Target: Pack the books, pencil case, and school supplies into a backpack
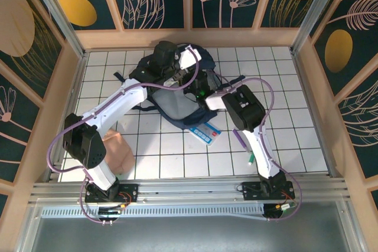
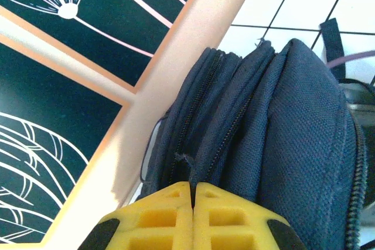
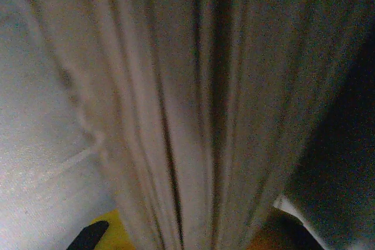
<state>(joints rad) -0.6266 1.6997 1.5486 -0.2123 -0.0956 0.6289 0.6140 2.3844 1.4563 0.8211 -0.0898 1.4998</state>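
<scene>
The dark navy backpack (image 1: 177,109) stands on the white tiles near the back wall. My left gripper (image 2: 193,184) is shut on a thin strip of the backpack (image 2: 293,133) fabric by a zipper edge. My right gripper (image 1: 199,94) reaches into the bag's opening. In the right wrist view, pale page edges of a book (image 3: 193,115) run between its fingers (image 3: 117,233), so my right gripper (image 3: 193,239) is shut on it. A flat blue and white book (image 1: 205,132) lies in front of the bag. A purple pen (image 1: 241,138) and a green pen (image 1: 251,159) lie beside the right arm. A peach pencil case (image 1: 122,153) sits by the left arm.
Wooden walls (image 1: 177,38) with dark floral panels enclose the tiled floor on three sides. A metal rail (image 1: 189,188) carrying both arm bases runs along the near edge. Purple cables loop off both arms.
</scene>
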